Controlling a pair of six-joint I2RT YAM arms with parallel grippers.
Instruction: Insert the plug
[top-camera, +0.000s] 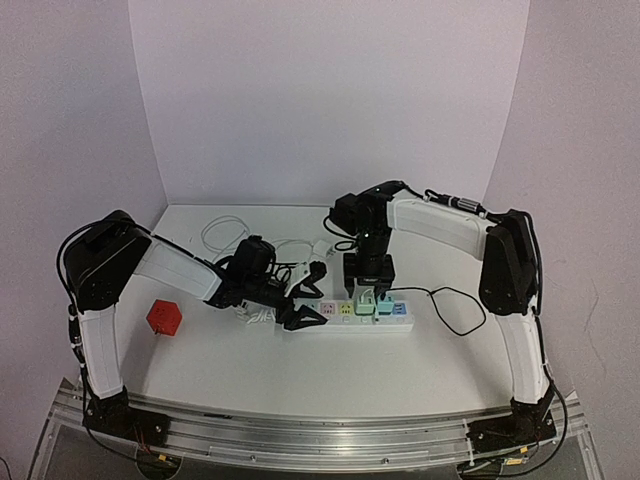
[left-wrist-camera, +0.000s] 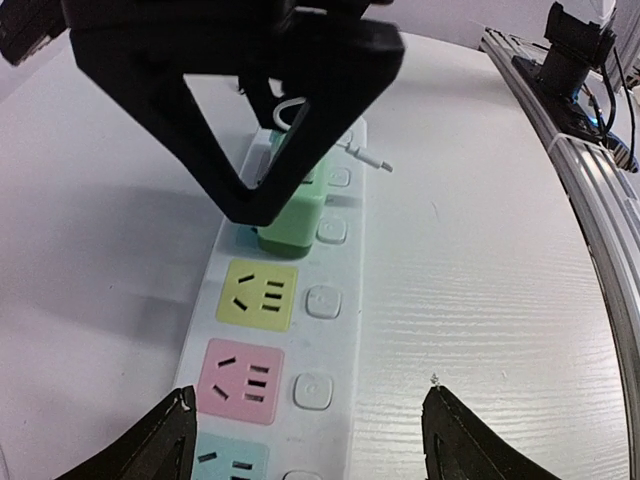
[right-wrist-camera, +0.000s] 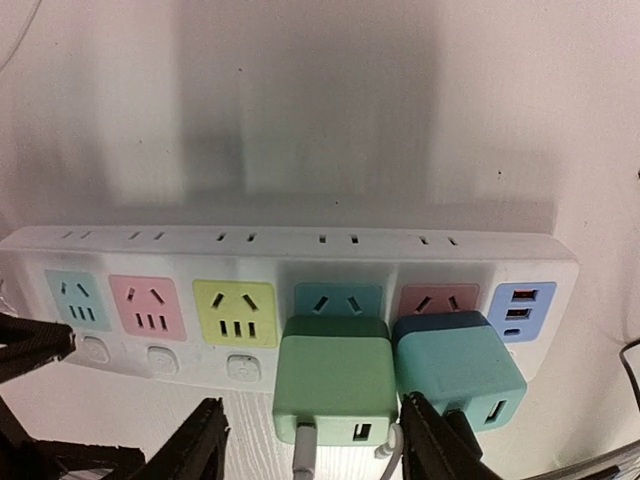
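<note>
A white power strip (top-camera: 402, 326) with coloured sockets lies across the table's middle. A green plug (right-wrist-camera: 335, 375) with a white cable sits in the strip's blue socket, and a teal plug (right-wrist-camera: 458, 365) sits beside it in a pink socket. My right gripper (right-wrist-camera: 313, 405) hangs over the green plug (top-camera: 364, 305), open. Its left finger stands clear of the plug and its right finger is close to the plug's edge. My left gripper (left-wrist-camera: 310, 395) is open and straddles the strip (left-wrist-camera: 345, 330) near its left pink socket, holding nothing. In the left wrist view the right gripper's fingers (left-wrist-camera: 250, 150) flank the green plug (left-wrist-camera: 292, 222).
A red cube (top-camera: 164, 317) rests at the left, near the left arm. White cables (top-camera: 225, 235) coil behind the strip. A black cord (top-camera: 455, 305) loops off the strip's right end. A metal rail (left-wrist-camera: 575, 130) runs along the near table edge.
</note>
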